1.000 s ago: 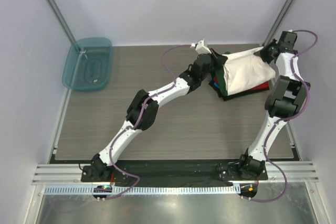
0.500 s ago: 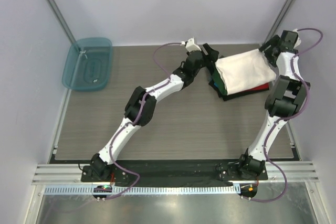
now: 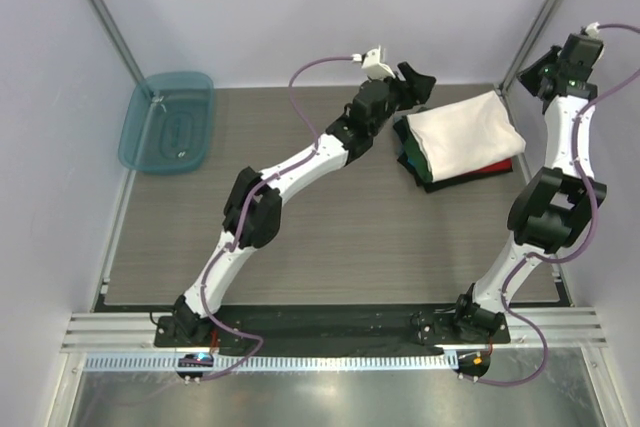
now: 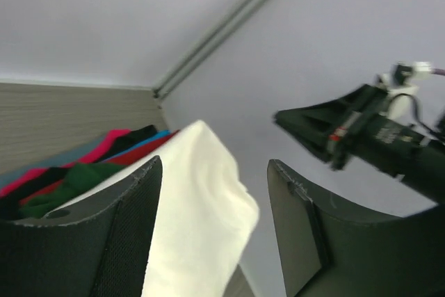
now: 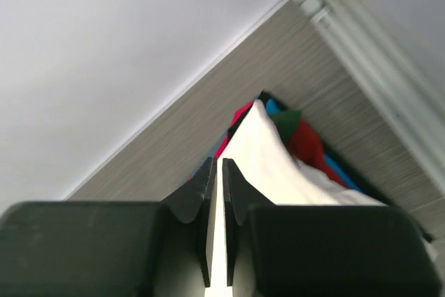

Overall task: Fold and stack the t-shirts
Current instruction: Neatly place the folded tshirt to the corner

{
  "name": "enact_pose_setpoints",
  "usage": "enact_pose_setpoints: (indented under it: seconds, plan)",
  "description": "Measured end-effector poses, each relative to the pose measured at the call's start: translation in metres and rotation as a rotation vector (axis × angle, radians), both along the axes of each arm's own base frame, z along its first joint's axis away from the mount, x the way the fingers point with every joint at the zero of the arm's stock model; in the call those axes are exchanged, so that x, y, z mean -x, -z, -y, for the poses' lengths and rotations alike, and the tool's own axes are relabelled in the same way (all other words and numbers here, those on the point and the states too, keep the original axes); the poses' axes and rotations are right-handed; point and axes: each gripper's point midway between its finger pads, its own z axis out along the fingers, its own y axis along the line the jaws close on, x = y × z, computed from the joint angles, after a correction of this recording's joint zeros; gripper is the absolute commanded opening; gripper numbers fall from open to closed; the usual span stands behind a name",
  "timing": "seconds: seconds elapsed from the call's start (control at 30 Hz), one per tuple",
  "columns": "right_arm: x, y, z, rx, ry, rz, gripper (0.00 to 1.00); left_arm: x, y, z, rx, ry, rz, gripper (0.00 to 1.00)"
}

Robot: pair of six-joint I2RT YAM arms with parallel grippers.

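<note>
1. Stacking is judged to be the step in hand: a folded white shirt (image 3: 462, 132) is laid on top of the pile (image 3: 418, 165) of red, dark and blue shirts, with a bit of green cloth seen under its edge.
2. The left gripper (image 4: 215, 172) is held spread wide with nothing between its fingers, just beside the pile on the side facing the tub (image 3: 167, 119).
3. The right gripper (image 5: 216, 165) is raised near the opposite side of the pile. Its jaws are drawn almost together and nothing is clasped.
4. The task is judged close to done, since every shirt in view is on the pile, well apart from the tub.
5. For the next move, both arms are best drawn clear of the pile without snagging the top shirt. A light press may be called for if its edges are to be squared.
</note>
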Motion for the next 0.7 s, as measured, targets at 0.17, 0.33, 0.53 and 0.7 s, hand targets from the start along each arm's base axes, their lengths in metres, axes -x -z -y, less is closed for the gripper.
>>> enact_pose_setpoints:
  seconds: [0.17,0.33,0.53,0.7]
  plan:
    - [-0.004,0.04,-0.022,-0.147,-0.109,-0.021,0.02,0.011,0.012,0.04,0.054,0.1,-0.012,0.55]
    - [-0.013,0.092,-0.023,-0.297,-0.141,-0.038,0.01,0.006,0.097,0.06,-0.005,0.132,-0.126,0.52]
    - [-0.032,0.134,-0.016,-0.379,-0.14,-0.017,0.01,-0.003,0.175,0.062,-0.07,0.122,-0.222,0.49]
    - [-0.033,0.146,-0.007,-0.35,-0.092,-0.018,0.01,-0.009,0.174,0.061,-0.056,0.118,-0.214,0.48]
